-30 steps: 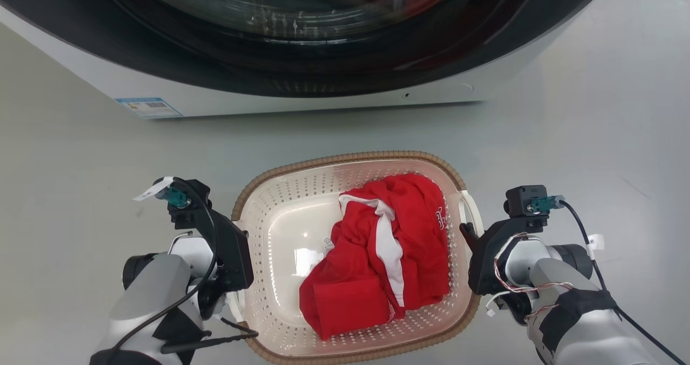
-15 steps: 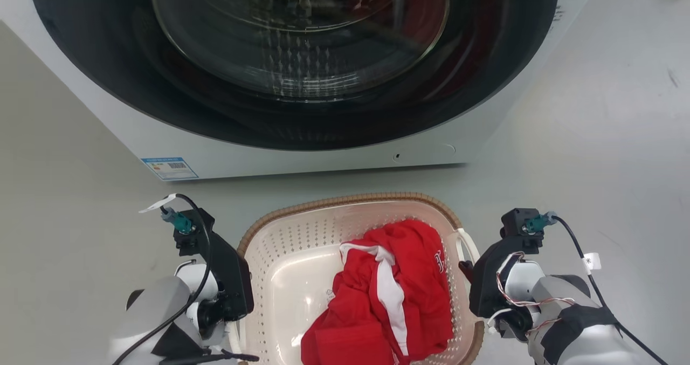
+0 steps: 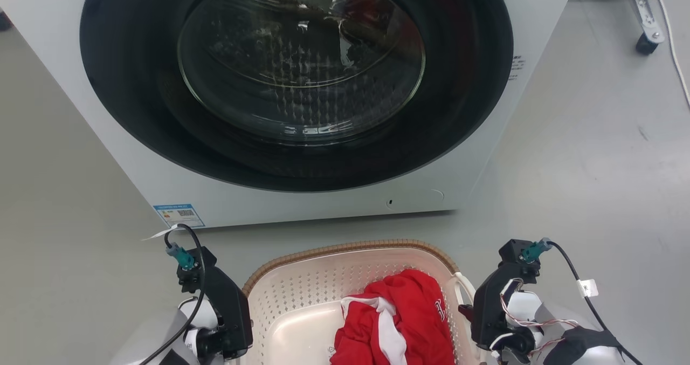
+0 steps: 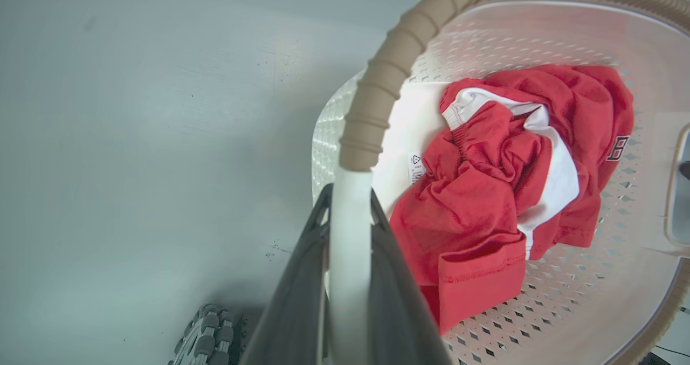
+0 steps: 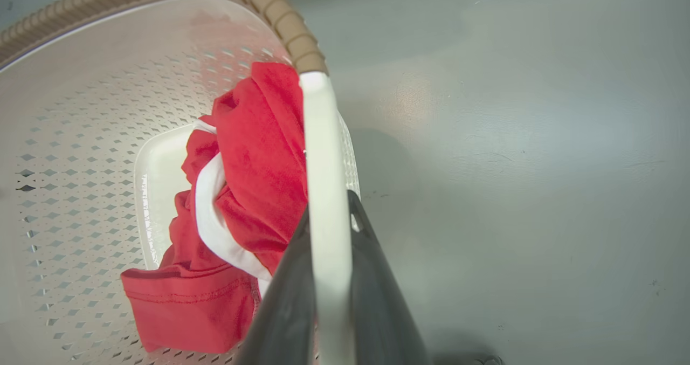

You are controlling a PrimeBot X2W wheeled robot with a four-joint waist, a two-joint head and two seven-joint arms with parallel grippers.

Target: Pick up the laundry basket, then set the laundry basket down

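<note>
Cream-white plastic, head view, bottom centre: flanked the laundry basket (image 3: 334, 279), long axis left-right, with left claw (image 3: 233, 332) and right claw (image 3: 477, 322) equally near. Left wrist view: clenched on left handle (image 4: 350, 235), basket upper right. Right wrist view: clamped on right handle (image 5: 323, 181), basket upper left.

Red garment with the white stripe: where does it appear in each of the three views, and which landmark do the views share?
Head view: the red garment lies at bottom centre, in the right half of the laundry basket, cut by the lower edge.
Left wrist view: right of centre, on the basket's floor.
Right wrist view: left of centre, just left of the white handle.
Shared landmark: the basket's brown rim.
</note>
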